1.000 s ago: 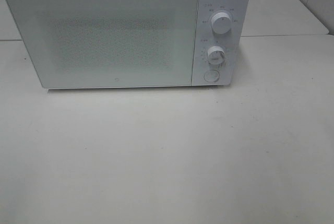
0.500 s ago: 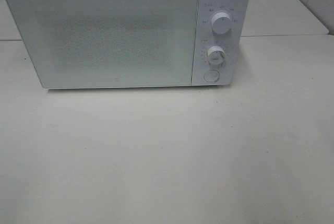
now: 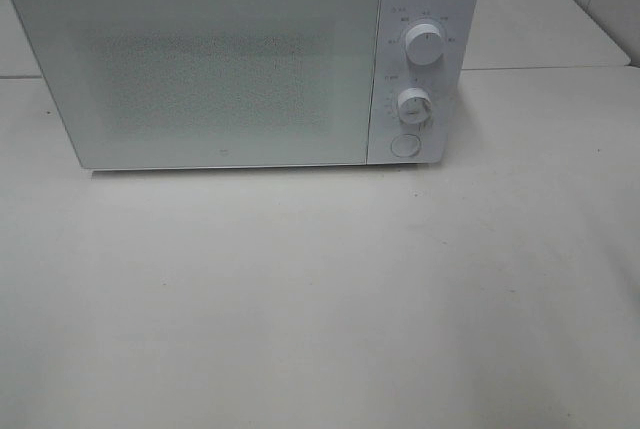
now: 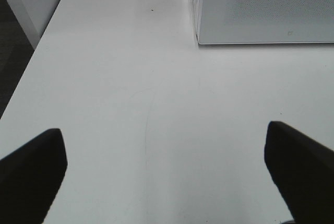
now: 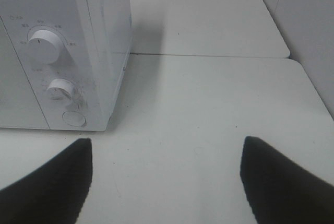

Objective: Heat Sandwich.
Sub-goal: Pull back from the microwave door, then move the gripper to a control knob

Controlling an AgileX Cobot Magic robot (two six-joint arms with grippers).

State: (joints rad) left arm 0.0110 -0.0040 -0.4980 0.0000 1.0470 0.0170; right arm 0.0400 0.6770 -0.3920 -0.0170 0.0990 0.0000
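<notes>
The sandwich is out of view in every frame. A white microwave [image 3: 240, 59] stands at the back of the table with its door [image 3: 200, 69] shut; two round knobs [image 3: 424, 45] and a round button [image 3: 404, 145] sit on its right panel. My left gripper [image 4: 166, 174] is open over bare table, near the microwave's front left corner [image 4: 201, 38]. My right gripper [image 5: 166, 182] is open too, well above the table, in front and to the right of the microwave's control panel [image 5: 52, 78]. Neither gripper shows in the exterior high view.
The white table [image 3: 320, 299] stretches in front of the microwave. A second white tabletop [image 5: 209, 15] adjoins behind it. In the left wrist view the table edge [image 4: 31, 62] drops to a dark floor. A grey wall [image 5: 313, 25] rises past the right edge.
</notes>
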